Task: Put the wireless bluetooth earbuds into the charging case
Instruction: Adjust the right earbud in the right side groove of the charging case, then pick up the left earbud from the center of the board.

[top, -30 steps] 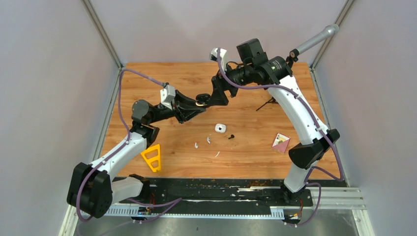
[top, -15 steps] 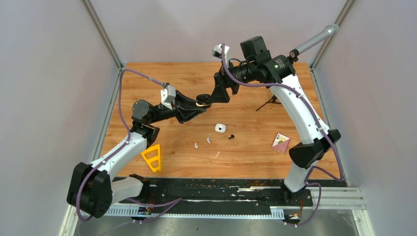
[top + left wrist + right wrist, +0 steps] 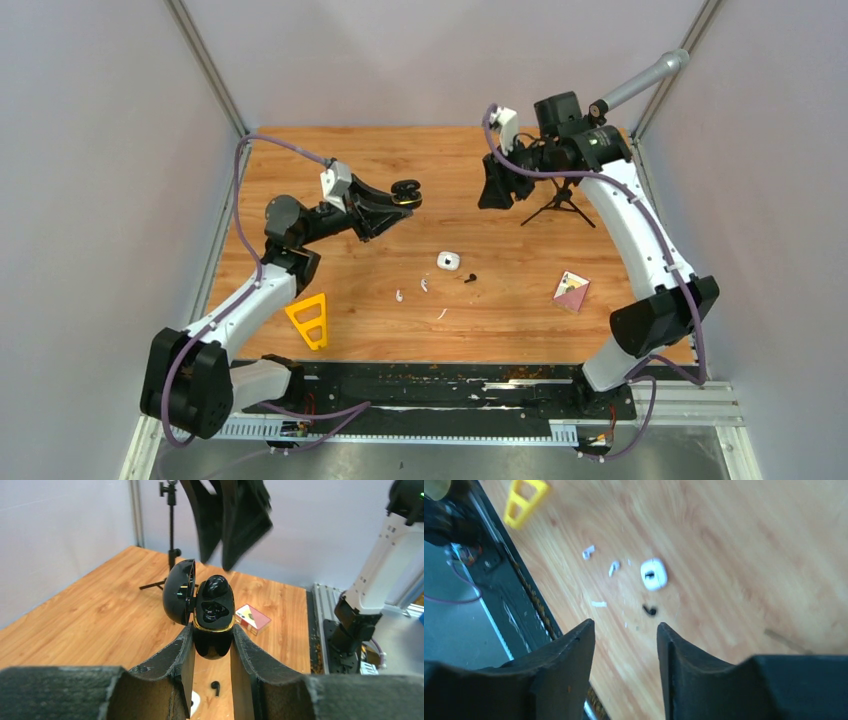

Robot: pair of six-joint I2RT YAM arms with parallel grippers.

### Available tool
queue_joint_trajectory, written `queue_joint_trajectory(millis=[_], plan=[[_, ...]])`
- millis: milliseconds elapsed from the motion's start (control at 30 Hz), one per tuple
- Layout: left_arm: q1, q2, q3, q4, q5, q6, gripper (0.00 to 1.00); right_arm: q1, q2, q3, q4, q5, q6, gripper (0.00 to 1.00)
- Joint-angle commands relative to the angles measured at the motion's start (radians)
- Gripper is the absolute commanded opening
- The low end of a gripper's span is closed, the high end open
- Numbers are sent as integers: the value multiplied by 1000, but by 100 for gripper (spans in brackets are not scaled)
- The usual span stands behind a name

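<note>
A wooden surface is enclosed by grey walls, with metal posts at the far corners and a black rail along the near edge. At the left, the left arm is raised over the surface, and a yellow triangular frame is laid flat beside it, close to the near edge. The left jaws are closed on the black case, which is held aloft with its lid swung open. A glossy black earbud is seen in the upper socket, though the lower socket cannot be read with certainty. Below and to the right, two white earbuds are laid close together on the surface, with a thin white sliver just nearer. A white case is set just beyond them, a dark mark showing in its top, and a second black earbud is laid just to its right, apart from it. The right jaws are held open and empty above the far part of the surface. A small black tripod is stood near the right arm, a red and white card is laid nearer, and a grey pole is angled across the far right corner
</note>
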Motion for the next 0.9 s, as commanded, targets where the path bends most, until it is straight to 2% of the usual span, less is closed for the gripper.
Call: queue_joint_trajectory(millis=[0, 67, 167, 267, 367, 500, 733, 867], plan=[[42, -1, 77, -17, -28, -32, 0, 16, 18, -192, -34, 160, -26, 45], [55, -6, 97, -38, -28, -33, 0, 18, 23, -280, -19, 115, -49, 42], [67, -19, 106, -75, -28, -20, 0, 25, 10, -376, 30, 94, -174, 42], [73, -39, 105, -117, -34, -2, 0, 25, 56, -412, 70, 154, -174, 40], [78, -56, 105, -154, -37, 10, 0, 35, 115, -428, 91, 134, -201, 37], [88, -76, 114, -204, -35, 38, 0, 62, 146, -454, 61, 88, -551, 35], [101, -90, 137, -288, -31, 81, 0, 106, 35, -706, 406, 171, -1072, 37], [102, -86, 144, -310, -32, 96, 0, 128, 15, -791, 487, 162, -1315, 39]])
